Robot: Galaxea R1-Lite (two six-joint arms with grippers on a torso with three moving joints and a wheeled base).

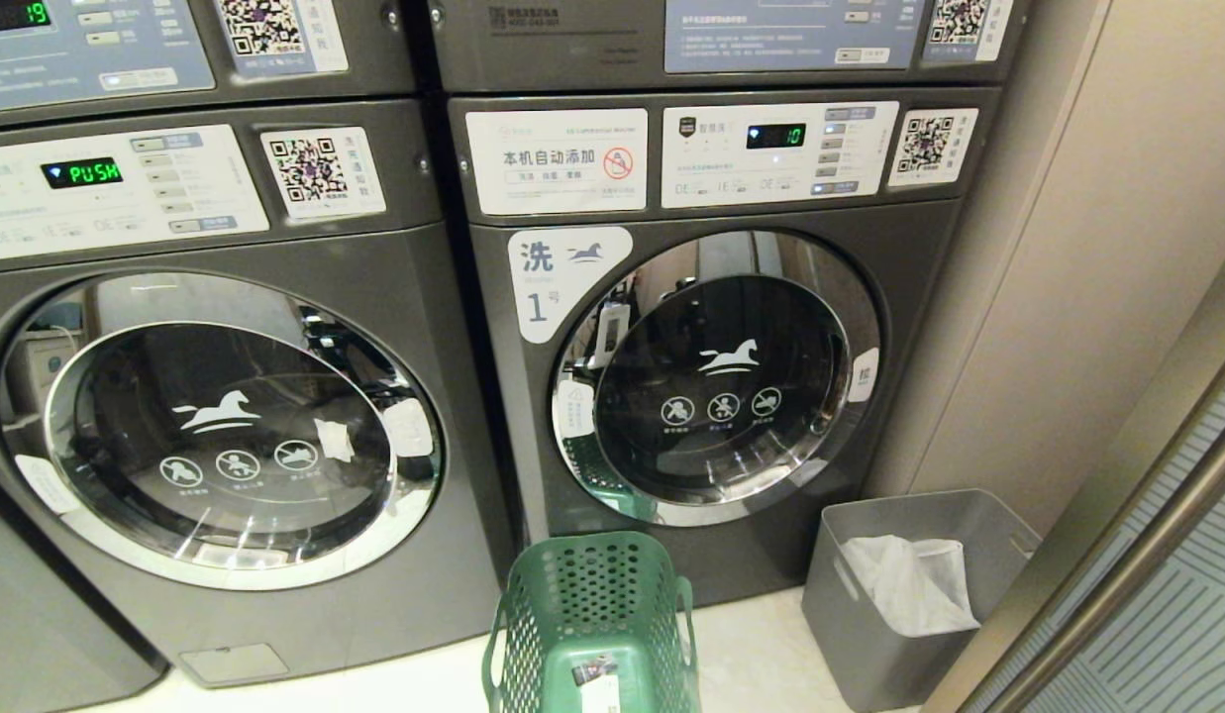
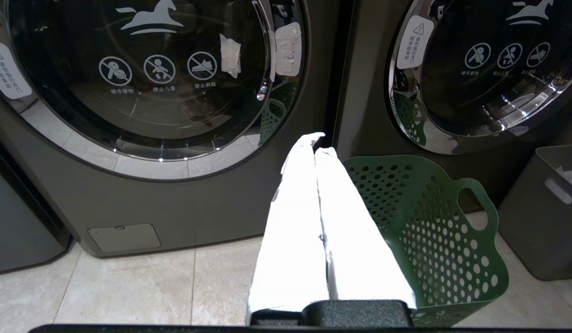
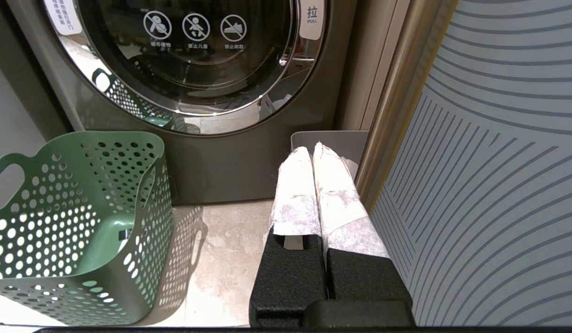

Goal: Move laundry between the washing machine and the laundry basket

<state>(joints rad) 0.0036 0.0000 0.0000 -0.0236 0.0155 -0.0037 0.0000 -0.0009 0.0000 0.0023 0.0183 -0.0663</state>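
Both end effectors, left and right, are pressed together, empty; your green laundry basket sits between them before the shut washing machine.

left washer display "PUSH", door tag "PULL"

Cut off and unreadable

The laundry basket runs off the bottom edge; beside it, small print on the washing machine panel (too fine) stays illegible.
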